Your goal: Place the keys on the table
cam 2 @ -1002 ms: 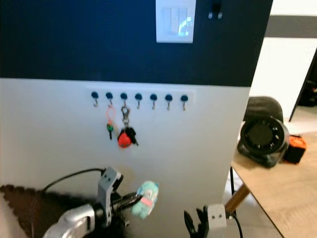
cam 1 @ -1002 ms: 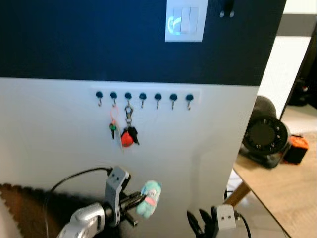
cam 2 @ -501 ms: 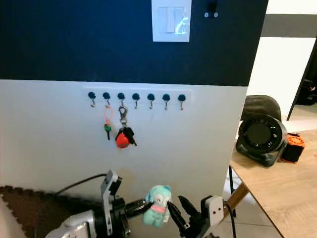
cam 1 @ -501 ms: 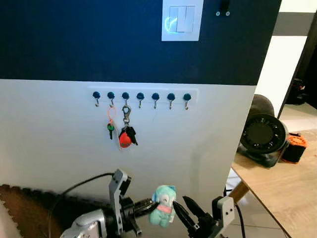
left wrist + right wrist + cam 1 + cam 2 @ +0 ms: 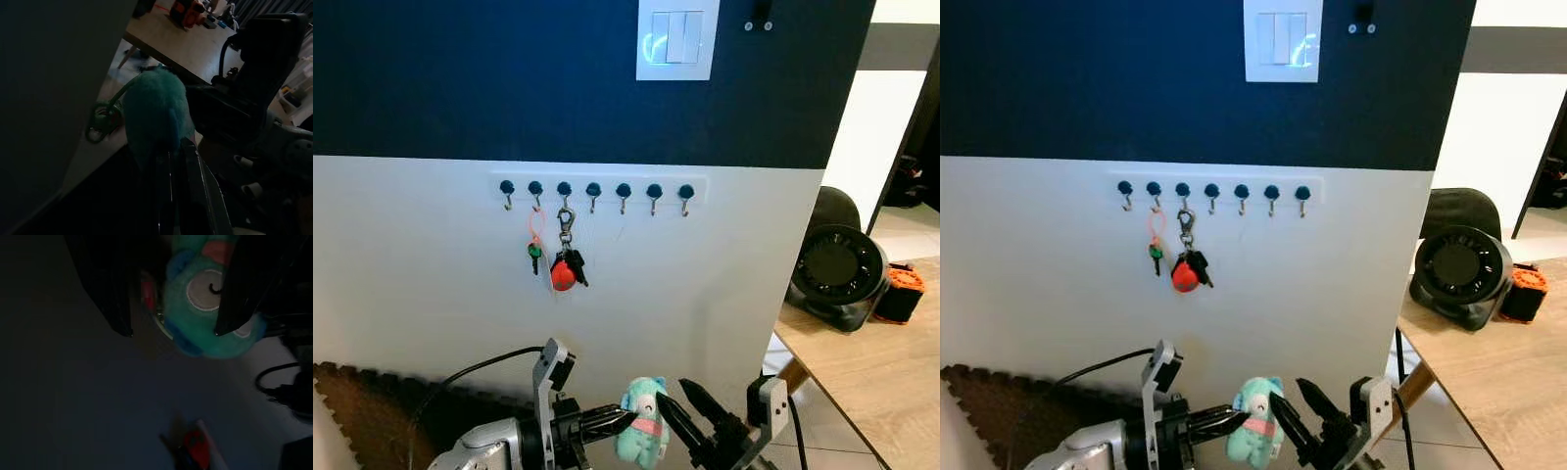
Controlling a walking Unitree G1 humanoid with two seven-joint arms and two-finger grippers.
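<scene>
A teal plush keychain with a pink scarf hangs low in front of the white wall, and my left gripper is shut on it from the left. In the left wrist view the plush sits at the fingertips and a green key ring hangs beside it. My right gripper is open just right of the plush, fingers pointing up and left. In the right wrist view the plush lies between and beyond the two spread fingers. The wooden table is at the right.
A hook rail on the wall carries a red-and-black key bunch and a green key. A black fan and an orange object stand on the table. A brown mat lies at lower left.
My left gripper has carried the plush keychain rightward and lower. My right gripper has risen from the bottom edge and now stands spread beside the plush.
</scene>
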